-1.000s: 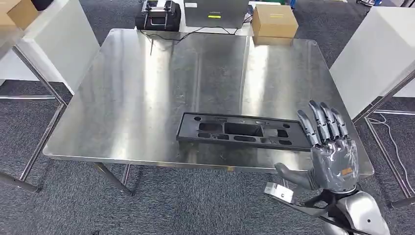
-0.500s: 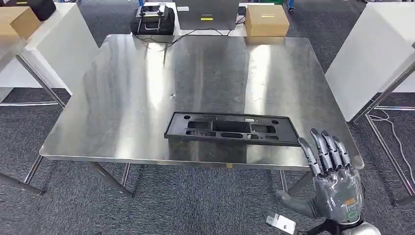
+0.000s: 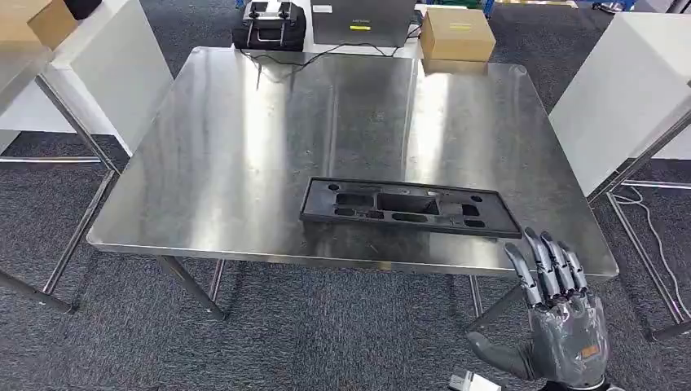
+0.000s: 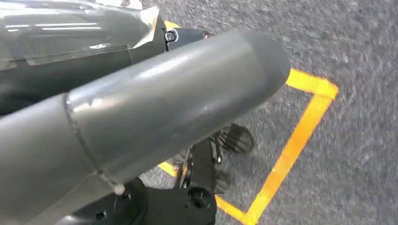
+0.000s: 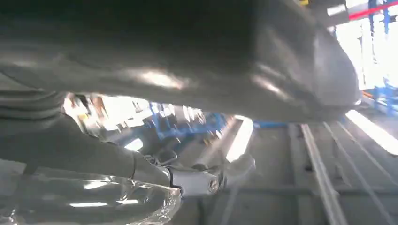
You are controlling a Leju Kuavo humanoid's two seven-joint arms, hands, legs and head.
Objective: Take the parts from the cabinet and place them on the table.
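1. The black part (image 3: 410, 207) lay flat on the steel bench (image 3: 244, 163), close to its near edge and right of the middle.
2. The right hand (image 3: 559, 326) hovered off the bench's near right corner, its fingers (image 3: 547, 269) straight, slightly spread, holding nothing.
3. I could not tell how the left hand's fingers lay.
4. A cardboard box (image 3: 456, 34) sat beyond the far edge.

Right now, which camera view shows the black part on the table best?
The head view: the black part lies whole on the steel table, near its front edge. The left wrist view looks at carpet floor; the right wrist view is too blurred to tell.
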